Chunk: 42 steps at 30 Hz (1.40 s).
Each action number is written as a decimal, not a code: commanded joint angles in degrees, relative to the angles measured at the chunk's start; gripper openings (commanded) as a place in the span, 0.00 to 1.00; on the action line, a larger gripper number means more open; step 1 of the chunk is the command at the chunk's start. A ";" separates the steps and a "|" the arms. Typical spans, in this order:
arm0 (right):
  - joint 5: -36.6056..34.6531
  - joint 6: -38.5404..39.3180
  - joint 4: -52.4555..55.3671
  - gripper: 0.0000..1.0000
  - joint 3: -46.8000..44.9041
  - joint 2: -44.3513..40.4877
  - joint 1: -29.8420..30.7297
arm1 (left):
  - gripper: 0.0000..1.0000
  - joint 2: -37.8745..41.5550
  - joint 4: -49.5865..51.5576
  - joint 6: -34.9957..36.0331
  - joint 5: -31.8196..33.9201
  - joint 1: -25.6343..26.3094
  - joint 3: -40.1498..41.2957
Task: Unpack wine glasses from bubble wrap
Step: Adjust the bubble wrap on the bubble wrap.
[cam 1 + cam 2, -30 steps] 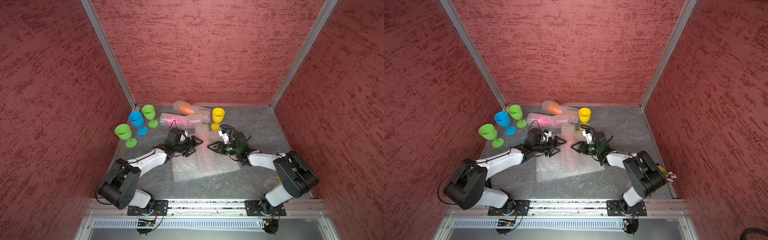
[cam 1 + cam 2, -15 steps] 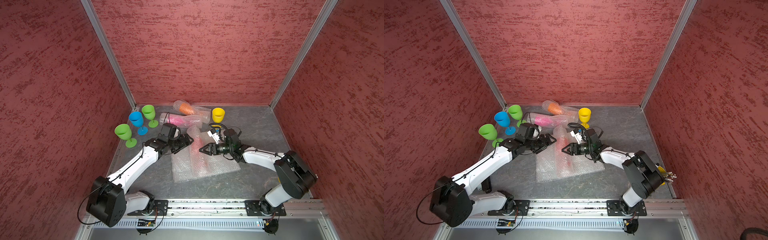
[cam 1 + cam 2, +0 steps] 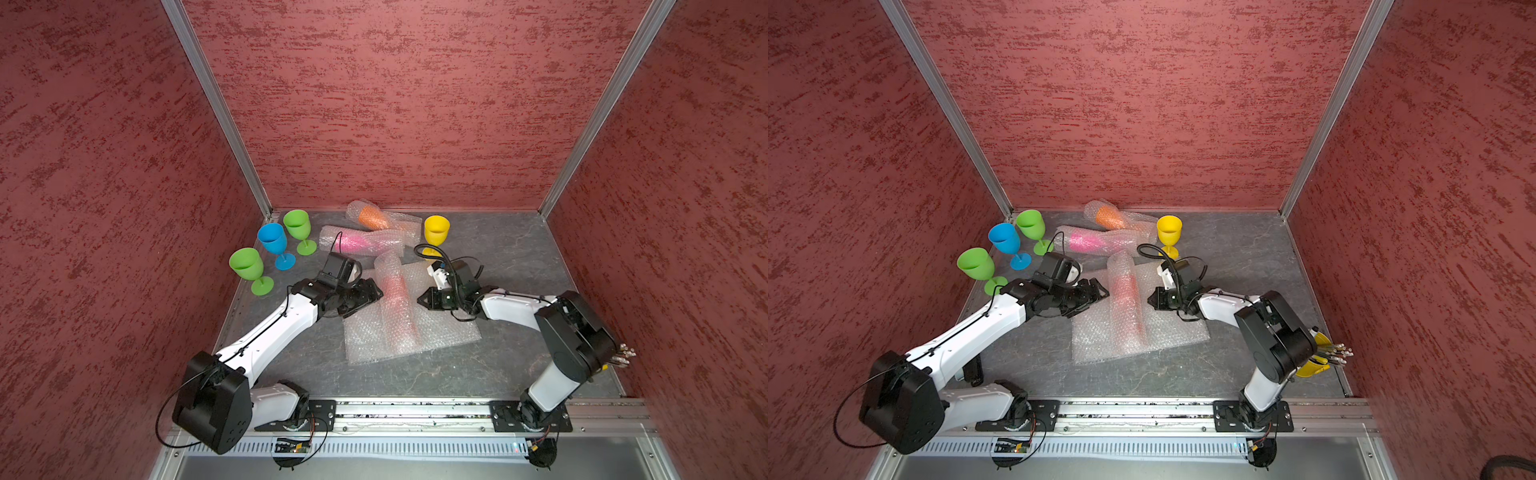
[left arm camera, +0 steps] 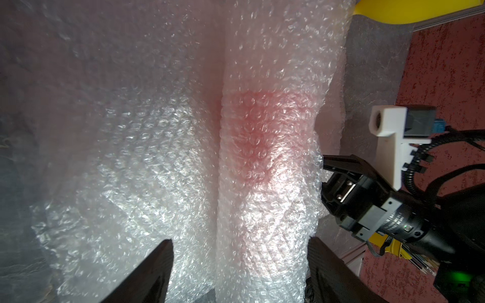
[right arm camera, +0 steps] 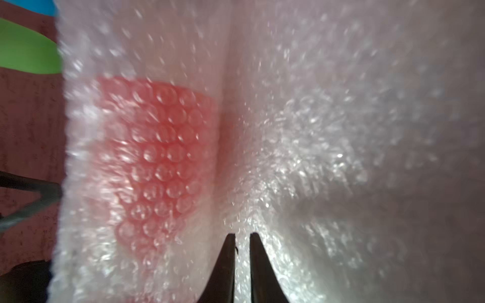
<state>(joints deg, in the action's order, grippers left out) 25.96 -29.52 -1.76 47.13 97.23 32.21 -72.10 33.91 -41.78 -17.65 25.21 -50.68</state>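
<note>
A red wine glass [image 3: 395, 291] lies rolled in bubble wrap [image 3: 409, 332] on a partly spread sheet at mid-floor. My left gripper [image 3: 376, 293] is open; in the left wrist view its fingers [image 4: 319, 251] stand either side of the roll [image 4: 262, 210]. My right gripper [image 3: 419, 300] is at the roll's other side, shut on the bubble wrap [image 5: 301, 157] beside the red glass [image 5: 162, 157]. Two green glasses [image 3: 246, 266] [image 3: 297, 224], a blue one [image 3: 272, 239] and a yellow one [image 3: 436, 230] stand unwrapped. Orange [image 3: 372, 216] and pink [image 3: 353, 243] glasses lie wrapped at the back.
Red walls close in the floor on three sides. A yellow holder with pens [image 3: 1316, 357] stands at the right wall behind the right arm's base. A metal rail [image 3: 415, 409] runs along the front edge.
The right gripper's jaws have closed on the wrap at the roll's edge. The left arm has stretched out, and its gripper has drawn a little to the left, still open.
</note>
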 commanded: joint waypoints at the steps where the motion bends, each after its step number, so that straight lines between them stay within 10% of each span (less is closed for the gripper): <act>1: -1.44 1.25 0.94 0.15 2.61 -1.04 2.19 | 0.82 0.06 1.53 1.47 1.10 0.28 -0.64; 18: 0.80 -1.62 -0.33 0.15 6.86 -2.88 10.20 | 0.90 -0.93 6.74 4.17 0.39 1.03 -3.30; 42: -0.67 -3.27 -1.11 0.15 10.79 0.82 16.66 | 0.75 -7.40 0.56 3.15 -1.59 0.81 -3.15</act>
<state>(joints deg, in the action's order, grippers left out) 26.02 -32.53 -1.48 55.90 97.62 48.36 -78.11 35.92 -38.76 -18.50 26.00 -52.93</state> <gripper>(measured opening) 0.152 0.757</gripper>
